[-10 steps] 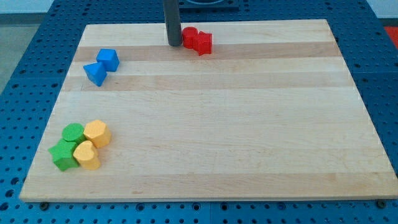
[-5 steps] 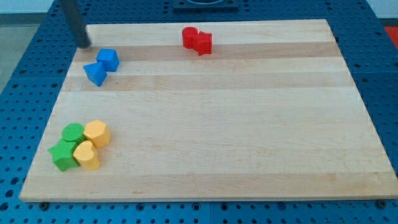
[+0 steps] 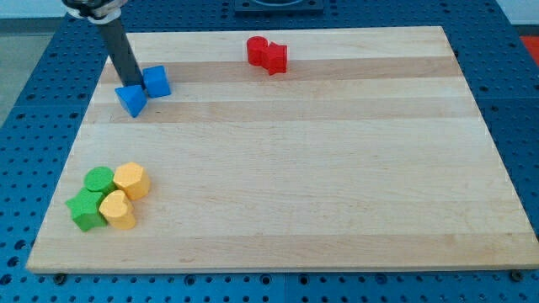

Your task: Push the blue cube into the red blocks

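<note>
The blue cube (image 3: pixel 157 81) sits near the wooden board's (image 3: pixel 337 168) top-left corner, with my tip (image 3: pixel 132 84) touching its left side, just above the blue triangular block (image 3: pixel 130 100). There is no claw, only the rod. The red blocks (image 3: pixel 267 54) lie well right along the top edge, with bare wood between.

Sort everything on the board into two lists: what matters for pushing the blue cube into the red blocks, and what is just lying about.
Job in hand:
- blue cube
- red blocks, at the view's top
- my tip, against the cube's left side

Lying about:
- blue triangular block, just below the tip
- green blocks
- yellow blocks
- wooden board
</note>
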Robot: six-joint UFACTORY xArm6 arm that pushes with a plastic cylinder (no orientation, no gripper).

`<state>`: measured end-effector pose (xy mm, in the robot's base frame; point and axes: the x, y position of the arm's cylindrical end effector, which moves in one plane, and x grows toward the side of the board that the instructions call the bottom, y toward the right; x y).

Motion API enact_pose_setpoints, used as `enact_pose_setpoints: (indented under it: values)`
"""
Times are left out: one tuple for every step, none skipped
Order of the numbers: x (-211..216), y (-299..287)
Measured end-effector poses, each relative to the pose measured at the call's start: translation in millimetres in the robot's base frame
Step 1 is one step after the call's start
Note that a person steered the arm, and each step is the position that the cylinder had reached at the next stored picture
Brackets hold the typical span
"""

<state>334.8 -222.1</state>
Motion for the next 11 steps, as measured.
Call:
enact_pose_setpoints:
  values:
    - [0, 43]
    - [0, 89]
    - [0, 141]
    - [0, 176]
    - [6, 169]
    - [36, 121]
    - [65, 77]
    - [35, 69]
    - [13, 69]
    - [-19, 69]
    - [-20, 69]
